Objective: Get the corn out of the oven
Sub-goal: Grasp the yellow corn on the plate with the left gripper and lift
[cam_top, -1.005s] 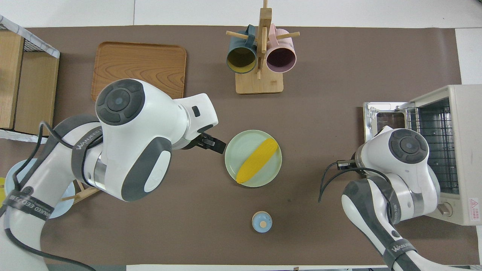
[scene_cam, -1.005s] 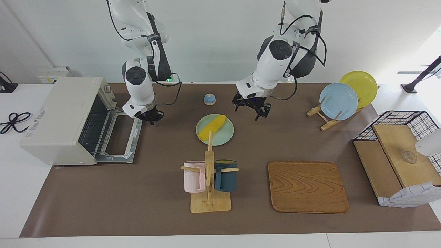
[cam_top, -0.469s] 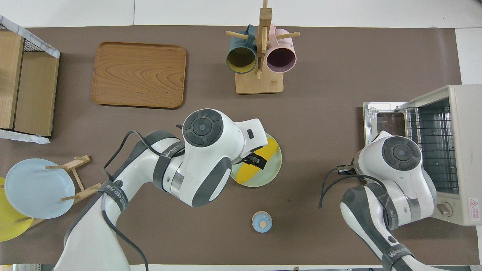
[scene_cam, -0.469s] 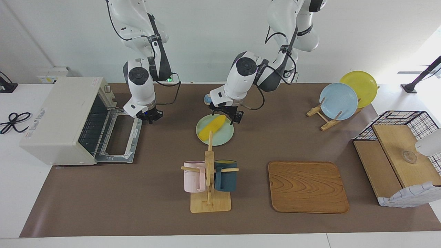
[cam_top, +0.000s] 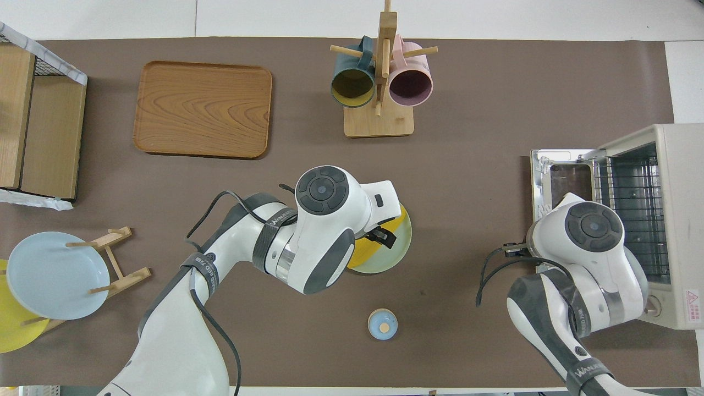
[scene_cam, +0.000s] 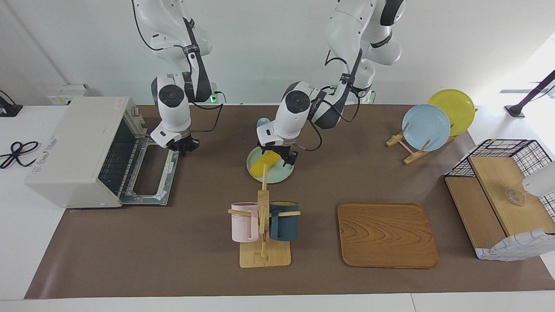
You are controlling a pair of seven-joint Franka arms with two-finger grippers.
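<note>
The bright yellow, tapered corn cob [scene_cam: 265, 161] lies on a round pale green plate [scene_cam: 282, 174] at mid-table, well apart from the boxy off-white toaster oven [scene_cam: 80, 149] at the right arm's end. It is thus already out of the oven, whose glass door [scene_cam: 151, 173] lies folded down flat with the wire rack [scene_cam: 113, 162] bare.

The left gripper [scene_cam: 279, 157] is low over the cob's thicker end, its fingers set astride the cob; they are open and do not pinch it. Its wrist hides most of the cob in the overhead view.

The right gripper [scene_cam: 182, 146] waits above the corner of the open door nearest the robots; whether its fingers are spread or pressed together cannot be told.

Bounds on movement: a wooden mug rack [scene_cam: 263, 225] with a pink and a dark blue mug stands just beside the plate, farther from the robots; a small blue domed knob [cam_top: 382, 324] sits nearer them. The brown table cover [scene_cam: 208, 182] is open between plate and oven.
</note>
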